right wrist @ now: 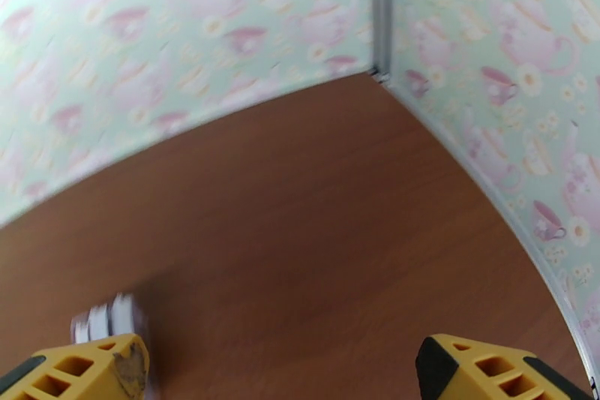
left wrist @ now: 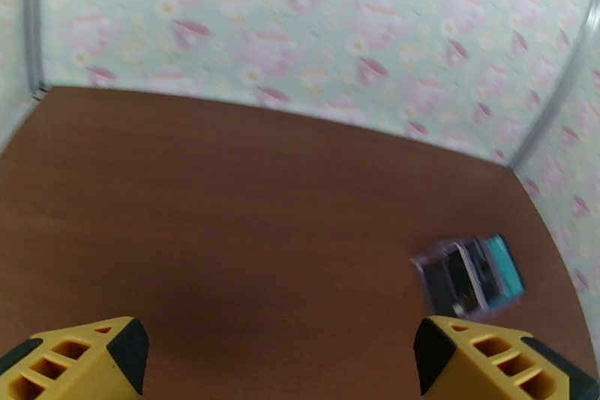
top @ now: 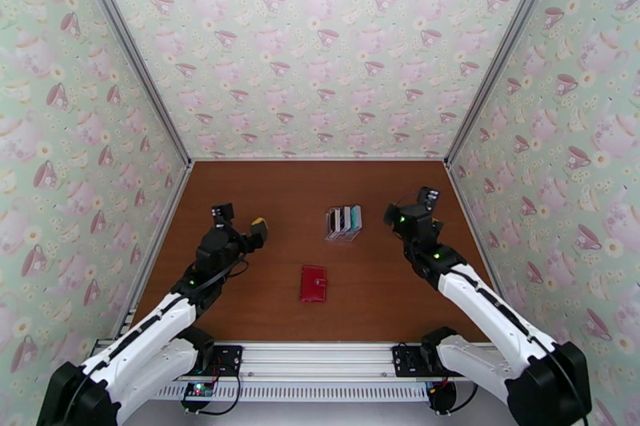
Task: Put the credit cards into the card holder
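Card holder (top: 314, 284) between left tool (left wrist: 281, 356), right tool (right wrist: 281, 364), untouched.

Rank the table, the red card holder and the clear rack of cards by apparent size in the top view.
Largest: table.
Then clear rack and card holder, about alike; not ranking them.

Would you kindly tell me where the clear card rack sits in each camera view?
Top external: clear card rack mid-table, beyond the red card holder.
Left wrist: lower right, blurred.
Right wrist: bottom left, blurred, seemingly its end.
Shared landmark: far right corner post.
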